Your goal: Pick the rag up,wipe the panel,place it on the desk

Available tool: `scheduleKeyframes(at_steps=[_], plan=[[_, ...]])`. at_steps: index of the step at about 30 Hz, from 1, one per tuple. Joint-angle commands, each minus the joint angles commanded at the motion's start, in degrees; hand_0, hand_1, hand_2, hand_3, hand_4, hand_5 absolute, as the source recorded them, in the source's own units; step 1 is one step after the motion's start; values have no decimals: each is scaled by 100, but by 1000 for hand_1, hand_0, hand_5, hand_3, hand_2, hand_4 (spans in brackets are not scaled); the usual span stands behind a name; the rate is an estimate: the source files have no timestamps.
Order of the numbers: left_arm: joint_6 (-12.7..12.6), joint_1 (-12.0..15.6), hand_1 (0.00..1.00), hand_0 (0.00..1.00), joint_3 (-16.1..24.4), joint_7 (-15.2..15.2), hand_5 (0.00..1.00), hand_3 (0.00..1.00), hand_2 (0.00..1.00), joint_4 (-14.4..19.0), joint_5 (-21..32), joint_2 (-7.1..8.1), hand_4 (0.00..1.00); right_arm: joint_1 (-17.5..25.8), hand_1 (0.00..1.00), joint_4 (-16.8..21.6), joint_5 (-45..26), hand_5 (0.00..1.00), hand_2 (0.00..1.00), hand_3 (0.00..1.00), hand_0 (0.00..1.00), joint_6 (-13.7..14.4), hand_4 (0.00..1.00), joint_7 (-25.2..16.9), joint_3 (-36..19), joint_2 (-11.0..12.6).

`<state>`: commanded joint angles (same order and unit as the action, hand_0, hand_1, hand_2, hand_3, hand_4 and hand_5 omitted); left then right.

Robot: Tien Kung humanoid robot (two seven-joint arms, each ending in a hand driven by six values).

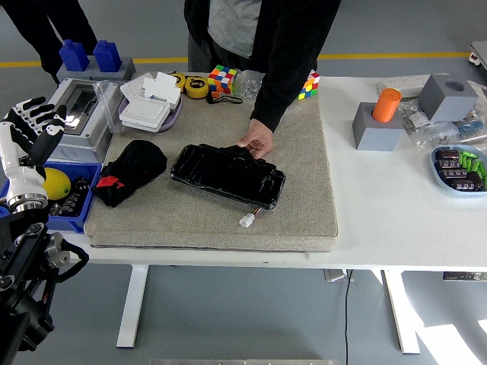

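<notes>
A white counter (396, 220) is seen spanning the view, and much of its left half is covered by a grey felt mat (304, 198). At the far side a person in dark clothing (281, 46) is standing, and one hand of that person (257, 141) is laid on the far edge of the black panel (227, 174), which lies at a slant near the middle of the mat. The black rag (131, 170), marked with a small red patch, is bunched on the mat just left of the panel, apart from it and untouched. The robot's left hand (29, 125) is raised at the left edge, above a blue bin (76, 209) in which a yellow ball (56, 183) is held; its fingers are spread and nothing is grasped. The right arm is not shown. Behind the bin a grey electrical box (85, 110) is placed, and beside it a tray of white parts (148, 106). Two colourful cubes (223, 78) are set at the mat's far edge. To the right, an orange cylinder (386, 104) is seated in a grey block (378, 131), near a pale blue dish (459, 169). A small white connector (247, 220) is lying just in front of the panel.
</notes>
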<state>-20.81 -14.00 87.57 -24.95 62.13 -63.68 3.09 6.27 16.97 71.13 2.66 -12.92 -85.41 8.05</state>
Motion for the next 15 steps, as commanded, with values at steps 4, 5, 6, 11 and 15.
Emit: scheduleKeyframes(at_steps=[4,5,6,11,15], plan=[[-1,-2,535,461,12,-2,198,560,548,8,3,-5,844,-5,596,-1,-1,342,522,524,590,1,870,-2,6,4],[-1,-4,535,461,10,-2,198,560,548,8,3,-5,844,-7,596,-2,-1,342,522,524,590,1,870,-2,3,4],[-1,-4,535,461,7,-2,198,560,548,9,2,-2,844,-8,596,-3,1,342,522,524,590,2,870,-1,-2,1],[-1,-4,535,461,16,8,198,560,548,18,-2,1,844,-14,596,-3,-6,343,523,524,590,1,871,1,-3,-4],[2,11,535,462,18,7,198,560,548,42,3,-3,843,-13,596,-1,-6,341,523,524,590,0,871,1,2,-10]])
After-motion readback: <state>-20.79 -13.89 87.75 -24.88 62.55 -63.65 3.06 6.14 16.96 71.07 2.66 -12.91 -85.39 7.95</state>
